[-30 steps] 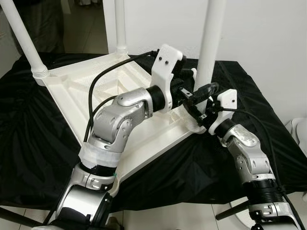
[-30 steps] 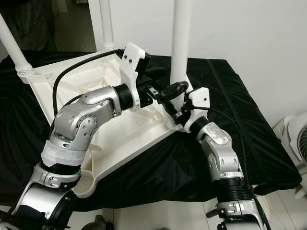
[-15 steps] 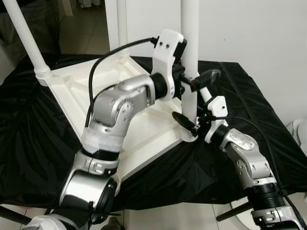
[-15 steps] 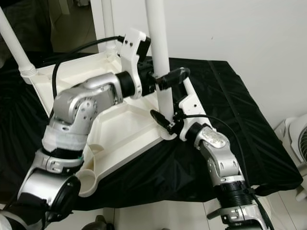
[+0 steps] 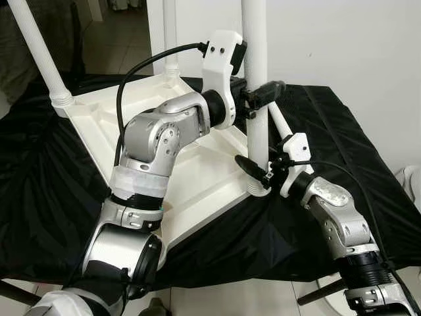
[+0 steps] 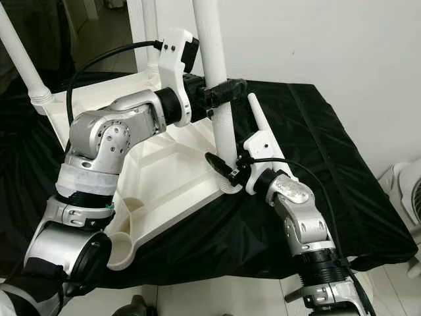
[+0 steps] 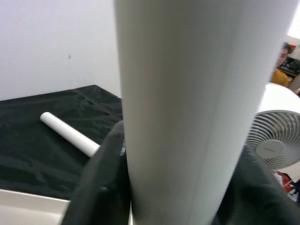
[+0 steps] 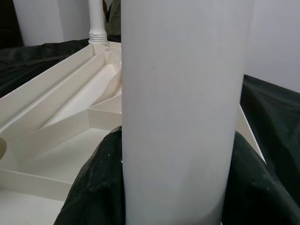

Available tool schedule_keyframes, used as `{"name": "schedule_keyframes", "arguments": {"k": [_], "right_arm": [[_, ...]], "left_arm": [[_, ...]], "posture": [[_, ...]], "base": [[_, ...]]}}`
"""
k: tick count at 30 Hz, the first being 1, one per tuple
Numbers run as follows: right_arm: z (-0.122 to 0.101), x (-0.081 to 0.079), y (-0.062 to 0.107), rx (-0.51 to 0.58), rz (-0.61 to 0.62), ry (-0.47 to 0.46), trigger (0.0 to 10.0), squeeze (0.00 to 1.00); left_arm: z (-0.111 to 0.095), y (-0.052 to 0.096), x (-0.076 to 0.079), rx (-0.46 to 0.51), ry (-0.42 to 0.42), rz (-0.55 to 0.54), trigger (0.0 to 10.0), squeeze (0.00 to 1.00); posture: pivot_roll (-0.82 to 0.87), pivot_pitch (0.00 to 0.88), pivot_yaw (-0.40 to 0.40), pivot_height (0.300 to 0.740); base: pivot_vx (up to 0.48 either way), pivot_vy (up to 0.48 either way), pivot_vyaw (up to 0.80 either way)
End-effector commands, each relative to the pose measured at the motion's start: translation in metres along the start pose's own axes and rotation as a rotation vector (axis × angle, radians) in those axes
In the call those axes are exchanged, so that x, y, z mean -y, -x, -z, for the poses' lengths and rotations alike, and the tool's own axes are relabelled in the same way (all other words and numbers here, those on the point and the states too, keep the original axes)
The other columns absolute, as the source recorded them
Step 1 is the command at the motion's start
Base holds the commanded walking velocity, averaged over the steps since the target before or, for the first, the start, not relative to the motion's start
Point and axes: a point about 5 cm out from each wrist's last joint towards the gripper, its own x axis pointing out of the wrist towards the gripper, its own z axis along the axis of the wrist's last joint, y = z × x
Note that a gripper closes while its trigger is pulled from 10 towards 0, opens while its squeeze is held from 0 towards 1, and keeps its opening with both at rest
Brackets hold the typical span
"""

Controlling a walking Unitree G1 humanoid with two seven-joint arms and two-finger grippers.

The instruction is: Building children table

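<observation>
The white children's table (image 5: 99,122) lies upside down on a black cloth, with its legs pointing up. The leg at its right corner (image 5: 255,39) stands upright in its socket, and both grippers hold it. My left gripper (image 5: 258,97) is shut around it about halfway up. Lower down, just above the socket, my right gripper (image 5: 258,171) is shut on the same leg. In both wrist views the leg (image 7: 197,93) (image 8: 183,93) runs between the black fingers. Another leg (image 6: 258,117) lies loose on the cloth behind the right gripper.
Two more legs stand at the far left corner (image 5: 39,59) and the back corner (image 5: 170,33). An open socket (image 6: 122,247) sits at the near corner. The black cloth (image 5: 46,197) drapes over the edges. A white fan (image 6: 408,191) stands at the right, with a white wall behind.
My left gripper has climbed a little up the leg. The leg now leans more to the left. The right gripper has turned and stays by the socket.
</observation>
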Motion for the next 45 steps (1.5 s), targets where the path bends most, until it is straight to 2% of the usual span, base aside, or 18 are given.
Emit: {"name": "schedule_keyframes", "arguments": {"k": [1, 5, 7, 8, 13, 14, 15, 22, 23, 27, 28, 31, 33, 36, 40, 45], "right_arm": [[-0.003, 0.003, -0.001, 0.003, 0.013, 0.006, 10.0, 0.00], [-0.003, 0.004, -0.005, -0.011, 0.049, -0.012, 10.0, 0.00], [-0.001, 0.006, -0.008, -0.036, 0.101, -0.022, 10.0, 0.00], [0.000, 0.007, -0.010, -0.044, 0.123, -0.030, 10.0, 0.00], [0.000, 0.004, -0.015, -0.042, 0.175, -0.042, 10.0, 0.00], [0.000, 0.003, -0.017, -0.041, 0.179, -0.048, 10.0, 0.44], [0.000, 0.002, -0.018, -0.039, 0.186, -0.062, 10.0, 1.00], [-0.005, 0.002, -0.025, -0.016, 0.245, -0.055, 10.0, 1.00], [-0.008, 0.003, -0.030, -0.018, 0.295, -0.037, 10.0, 0.88], [-0.009, 0.004, -0.031, -0.018, 0.312, -0.029, 10.0, 0.88], [-0.011, 0.004, -0.034, -0.016, 0.331, -0.017, 10.0, 0.00], [-0.014, 0.004, -0.038, -0.013, 0.366, 0.011, 10.0, 0.00], [-0.017, 0.006, -0.049, -0.021, 0.448, 0.046, 10.0, 0.00], [-0.017, 0.008, -0.057, -0.032, 0.510, 0.076, 10.0, 0.00], [-0.018, 0.008, -0.060, -0.035, 0.536, 0.098, 10.0, 0.00], [-0.020, 0.012, -0.068, -0.025, 0.688, 0.164, 10.0, 0.00]], "left_arm": [[-0.005, -0.002, 0.002, 0.004, -0.003, 0.005, 0.0, 0.00], [-0.009, -0.001, -0.001, 0.016, -0.013, -0.007, 0.0, 0.00], [-0.012, 0.000, -0.002, 0.023, -0.027, -0.017, 7.8, 0.00], [-0.013, 0.000, -0.001, 0.025, -0.032, -0.020, 10.0, 0.00], [-0.017, 0.000, 0.003, 0.054, -0.086, -0.028, 10.0, 0.00], [-0.017, 0.000, 0.004, 0.060, -0.097, -0.031, 10.0, 0.00], [-0.017, 0.000, 0.005, 0.066, -0.105, -0.035, 10.0, 0.00], [-0.017, -0.001, 0.009, 0.087, -0.149, -0.073, 10.0, 0.00], [-0.019, -0.002, 0.009, 0.101, -0.174, -0.121, 10.0, 0.00], [-0.020, -0.003, 0.008, 0.106, -0.182, -0.138, 10.0, 0.00], [-0.021, -0.003, 0.008, 0.111, -0.194, -0.162, 10.0, 0.00], [-0.022, -0.005, 0.007, 0.114, -0.211, -0.202, 10.0, 0.00], [-0.024, -0.011, 0.004, 0.116, -0.252, -0.277, 10.0, 0.00], [-0.026, -0.015, 0.001, 0.118, -0.272, -0.328, 10.0, 0.00], [-0.028, -0.017, 0.000, 0.123, -0.267, -0.355, 10.0, 0.00], [-0.033, -0.022, -0.001, 0.147, -0.238, -0.425, 10.0, 0.00]], "posture": [[0.06, 0.000, -0.014, 0.740], [0.06, 0.000, -0.017, 0.740], [0.06, 0.000, -0.017, 0.740], [0.06, 0.000, -0.017, 0.740], [0.06, 0.000, -0.019, 0.740], [0.06, 0.000, -0.019, 0.740], [0.06, 0.000, -0.020, 0.740], [0.07, 0.000, -0.026, 0.740], [0.07, 0.000, -0.028, 0.740], [0.07, 0.000, -0.028, 0.740], [0.07, 0.000, -0.029, 0.740], [0.07, 0.000, -0.029, 0.740], [0.07, 0.000, -0.032, 0.740], [0.07, 0.000, -0.034, 0.740], [0.07, 0.000, -0.035, 0.740], [0.08, 0.000, -0.041, 0.740]], "base": [[0.000, 0.000, 0.00], [0.000, 0.000, 0.00], [0.000, 0.000, 0.00], [0.000, 0.000, 0.00], [0.000, 0.000, 0.00], [0.000, 0.000, 0.00], [0.000, 0.000, 0.00], [0.000, 0.000, 0.00], [0.000, 0.000, 0.00], [0.000, 0.000, 0.00], [0.000, 0.000, 0.00], [0.000, 0.000, 0.00], [0.000, 0.000, 0.00], [0.000, 0.000, 0.00], [0.000, 0.000, 0.00], [0.000, 0.000, 0.00]]}}
